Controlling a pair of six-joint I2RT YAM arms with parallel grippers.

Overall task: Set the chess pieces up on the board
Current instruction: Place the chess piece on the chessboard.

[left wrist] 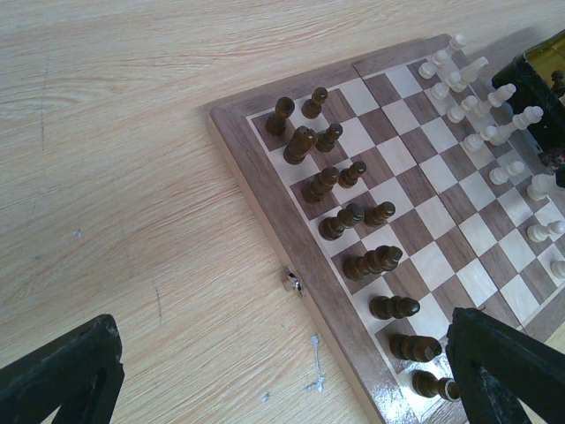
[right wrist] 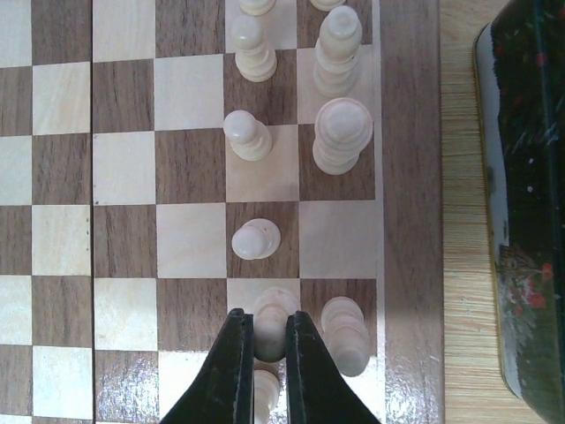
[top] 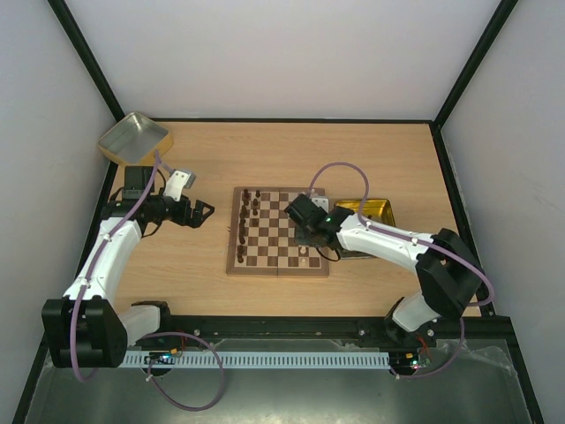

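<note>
- The board [top: 278, 231] lay in the middle of the table [top: 221, 155]. Dark pieces [left wrist: 353, 221] stood in two rough files along its left side in the top view, and pale pieces [right wrist: 340, 132] along its right side.
- The right gripper [right wrist: 267, 320] was closed on a pale pawn [right wrist: 274, 302] at the bottom of the right wrist view. The pawn was over a light square one file in from the board's right rim. I could not tell whether its base touched the board.
- The pawn looked like light, stiff turned wood with a smooth finish. Its round head would likely slip, and its narrow base would tip easily.
- The best hold seemed to be low on the stem, under the head, with the fingers square to it.
- A taller pale piece stood just beside the pawn on the right and another sat just below it, so there was little room to spread the fingers.
- The right arm reached in from the lower right of the top view, wrist pointing down at a slant over the board's right edge, near a dark tin [right wrist: 530, 221].
- The left gripper [top: 201, 212] hung over bare table just left of the board, angled toward the dark pieces, its jaws wide apart and holding nothing.
</note>
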